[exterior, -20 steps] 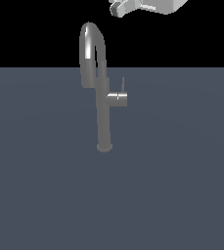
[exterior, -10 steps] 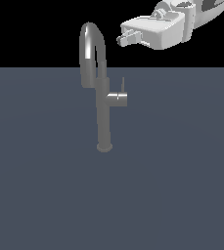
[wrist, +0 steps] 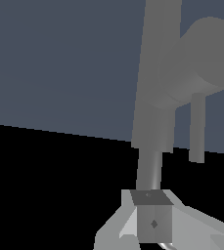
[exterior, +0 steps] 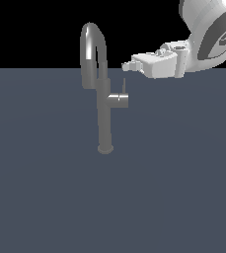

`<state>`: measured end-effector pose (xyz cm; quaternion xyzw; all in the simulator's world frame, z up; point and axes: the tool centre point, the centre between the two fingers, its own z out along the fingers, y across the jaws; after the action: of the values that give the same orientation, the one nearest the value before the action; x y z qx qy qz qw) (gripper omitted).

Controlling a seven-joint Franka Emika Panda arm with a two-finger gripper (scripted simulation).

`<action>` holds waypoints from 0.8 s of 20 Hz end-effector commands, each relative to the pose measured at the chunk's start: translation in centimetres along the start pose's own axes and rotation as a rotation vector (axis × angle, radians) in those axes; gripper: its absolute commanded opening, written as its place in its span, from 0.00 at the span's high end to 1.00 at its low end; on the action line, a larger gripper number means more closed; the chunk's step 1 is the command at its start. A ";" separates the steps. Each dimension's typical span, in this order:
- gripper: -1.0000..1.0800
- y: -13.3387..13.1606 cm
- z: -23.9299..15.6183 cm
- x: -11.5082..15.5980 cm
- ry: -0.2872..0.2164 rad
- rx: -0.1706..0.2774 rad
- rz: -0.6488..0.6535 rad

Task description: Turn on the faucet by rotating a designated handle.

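Above the handle (exterior: 124, 84) hangs the gripper (exterior: 128, 65), its opening hard to judge

A: Flat, even light on a dull slate floor (exterior: 45, 197) against a pure black backdrop; no cast shadows anywhere

B: Any glare?

A: A soft bright streak along the faucet (exterior: 103, 99) arch. Edges are crisp though slightly jagged. The wrist view is equally sharp, dimmer, with no blur or edge distortion

Exterior faces faucet (exterior: 103, 99); wrist sees it close.
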<state>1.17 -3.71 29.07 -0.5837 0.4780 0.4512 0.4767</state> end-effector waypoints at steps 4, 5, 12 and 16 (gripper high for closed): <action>1.00 -0.4 0.2 2.5 -0.077 0.084 0.081; 1.00 -0.5 0.2 2.9 -0.087 0.095 0.092; 1.00 -0.6 0.5 4.4 -0.133 0.145 0.141; 1.00 -0.6 0.6 4.5 -0.136 0.147 0.144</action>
<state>2.30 -3.67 24.67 -0.4800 0.5170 0.4864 0.5156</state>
